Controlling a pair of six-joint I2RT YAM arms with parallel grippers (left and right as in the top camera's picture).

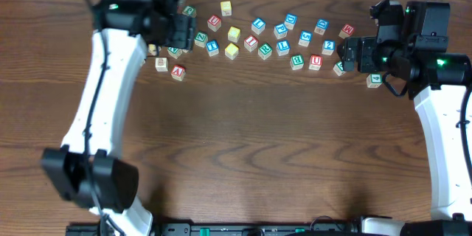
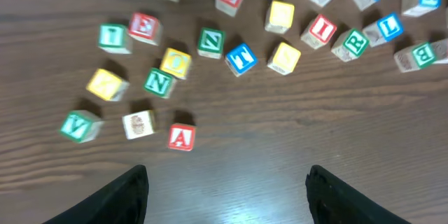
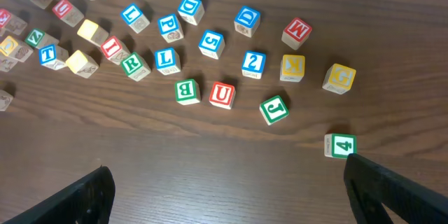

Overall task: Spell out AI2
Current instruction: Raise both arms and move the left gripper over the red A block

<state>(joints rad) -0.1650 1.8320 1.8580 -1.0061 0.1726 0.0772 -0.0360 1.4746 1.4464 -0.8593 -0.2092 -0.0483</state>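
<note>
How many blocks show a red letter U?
2. One U block lies upper left in the group; the other U block lies beside the green B block. More may be hidden.

Wood table (image 1: 258, 140) carries scattered letter cubes (image 1: 265, 37); A cube (image 2: 181, 137) lies ahead of left gripper (image 2: 227, 182) jaws, slightly left of centre.

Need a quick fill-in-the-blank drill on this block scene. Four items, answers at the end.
1. The A cube is printed in ____.
2. The 2 cube is printed in ____.
3. The green cube beside the I cube bears the letter ____.
4. The left tool and right tool are both ____, holding nothing.
Answers: red; blue; R; open.
</note>
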